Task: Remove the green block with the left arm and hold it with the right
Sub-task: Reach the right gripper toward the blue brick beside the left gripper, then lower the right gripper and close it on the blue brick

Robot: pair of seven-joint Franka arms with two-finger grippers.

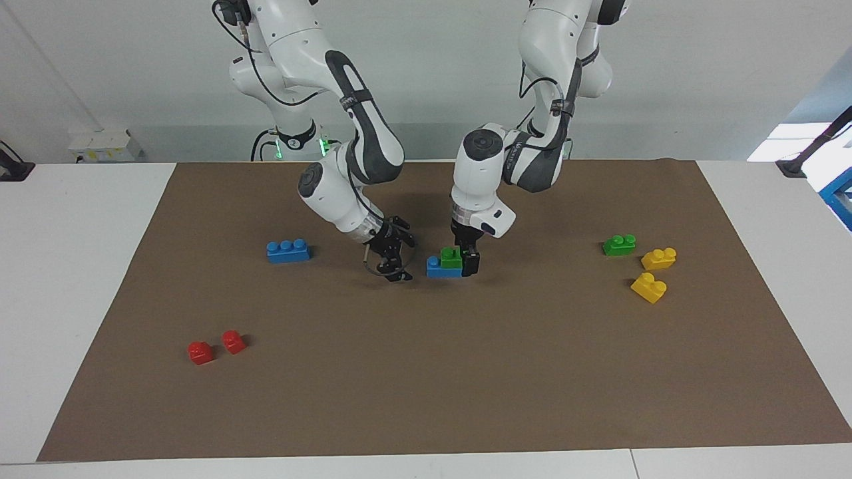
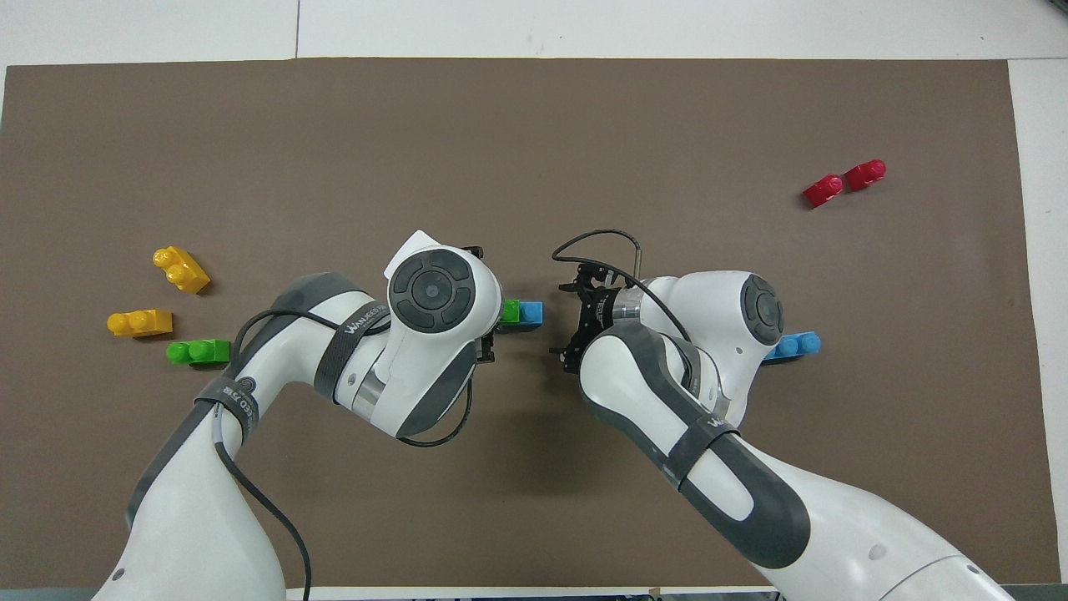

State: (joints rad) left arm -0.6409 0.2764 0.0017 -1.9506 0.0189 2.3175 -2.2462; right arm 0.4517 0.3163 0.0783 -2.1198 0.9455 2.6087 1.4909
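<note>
I stand at a white bench with a large brown mat spread over most of its top, leaving bare white strips at both ends and along the edge farthest from me. A seam splits the white top in the overhead view. The wall at my back is plain pale grey, evenly lit and without windows. A white socket box sits low against it, toward my right arm's end. A black clamp grips the bench edge there. At my left arm's end stand another black bracket and something blue, under a bright patch of light.
</note>
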